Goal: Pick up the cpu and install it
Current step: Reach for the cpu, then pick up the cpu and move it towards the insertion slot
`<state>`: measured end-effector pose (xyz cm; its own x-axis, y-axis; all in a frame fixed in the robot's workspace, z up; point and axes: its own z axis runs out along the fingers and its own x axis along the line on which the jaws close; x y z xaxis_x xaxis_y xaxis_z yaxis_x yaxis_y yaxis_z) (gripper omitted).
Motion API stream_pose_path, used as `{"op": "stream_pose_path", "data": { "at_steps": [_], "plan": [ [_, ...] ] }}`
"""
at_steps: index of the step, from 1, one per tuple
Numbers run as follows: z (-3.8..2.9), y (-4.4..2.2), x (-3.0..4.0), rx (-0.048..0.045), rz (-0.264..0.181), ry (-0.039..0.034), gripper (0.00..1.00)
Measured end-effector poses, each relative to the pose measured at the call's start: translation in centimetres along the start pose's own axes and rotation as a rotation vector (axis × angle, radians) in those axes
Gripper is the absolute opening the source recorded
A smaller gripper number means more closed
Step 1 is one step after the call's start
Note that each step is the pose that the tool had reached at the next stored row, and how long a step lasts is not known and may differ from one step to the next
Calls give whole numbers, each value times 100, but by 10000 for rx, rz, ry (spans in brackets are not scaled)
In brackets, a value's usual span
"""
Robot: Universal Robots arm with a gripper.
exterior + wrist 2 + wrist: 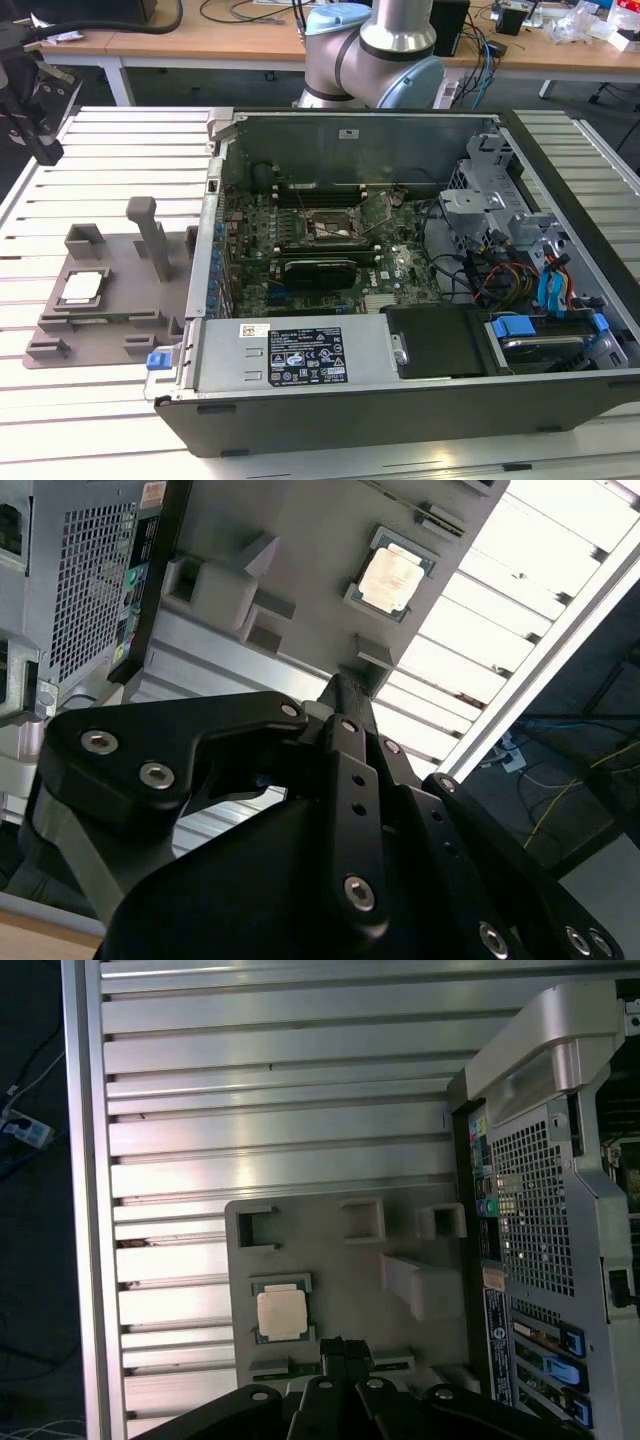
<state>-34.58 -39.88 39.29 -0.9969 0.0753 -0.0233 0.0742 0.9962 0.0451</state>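
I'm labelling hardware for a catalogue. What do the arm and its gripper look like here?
The arm has silver-grey round segments with pale blue joint caps. The gripper is matte black, built of flat linked bars dotted with silver screw heads, narrowing to slim jaws.

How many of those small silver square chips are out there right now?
1. The cpu lies in a recess of the grey tray, at the exterior view's left of the open computer case. Others could be hidden inside it.
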Motion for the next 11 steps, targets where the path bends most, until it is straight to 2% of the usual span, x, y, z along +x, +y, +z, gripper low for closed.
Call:
{"op": "stream_pose_path", "data": {
  "at_steps": [11],
  "plan": [
    [0,0,4,0,0,0,11]
  ]
}}
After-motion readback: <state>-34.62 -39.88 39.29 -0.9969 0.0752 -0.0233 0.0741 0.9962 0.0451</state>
